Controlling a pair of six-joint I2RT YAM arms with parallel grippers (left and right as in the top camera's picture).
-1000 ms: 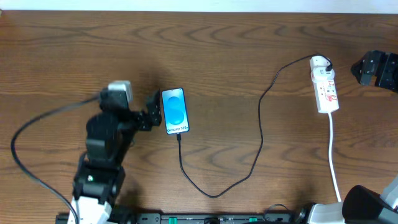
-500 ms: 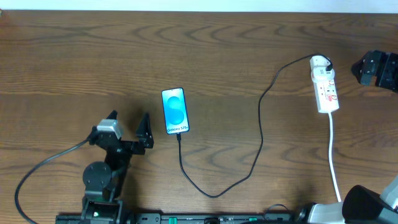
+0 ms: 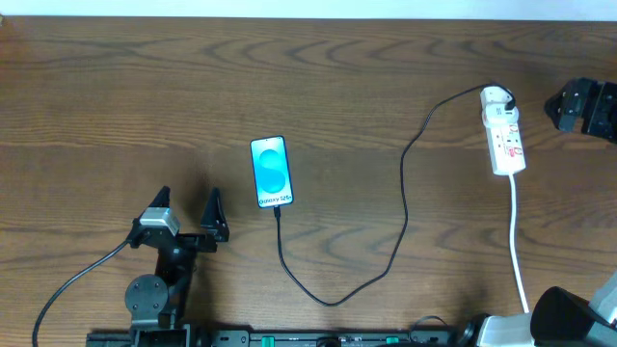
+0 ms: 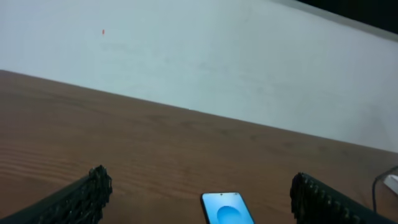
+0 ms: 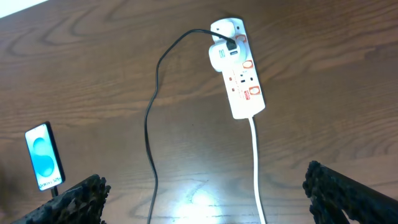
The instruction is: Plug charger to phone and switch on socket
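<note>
The phone (image 3: 271, 172) lies flat left of the table's middle, its blue screen up; its top end shows in the left wrist view (image 4: 227, 210). The charger (image 3: 403, 198), a thin black cable, runs from the phone's bottom edge in a loop to a white adapter on the far end of the socket (image 3: 504, 135). My left gripper (image 3: 185, 214) stands open and empty, down-left of the phone and apart from it. In the right wrist view my right gripper (image 5: 205, 186) hangs open high above the table, with the socket (image 5: 239, 74) and the cable (image 5: 149, 130) below.
The socket's white cord (image 3: 519, 241) runs toward the table's near edge on the right. My right gripper hangs at the far right edge. The right arm's base (image 3: 574, 316) fills the bottom right corner. A pale wall (image 4: 199, 56) stands behind the table.
My left gripper has drawn back from the phone's left edge toward the near left of the table, staying open. The phone, cable and socket have not moved.
</note>
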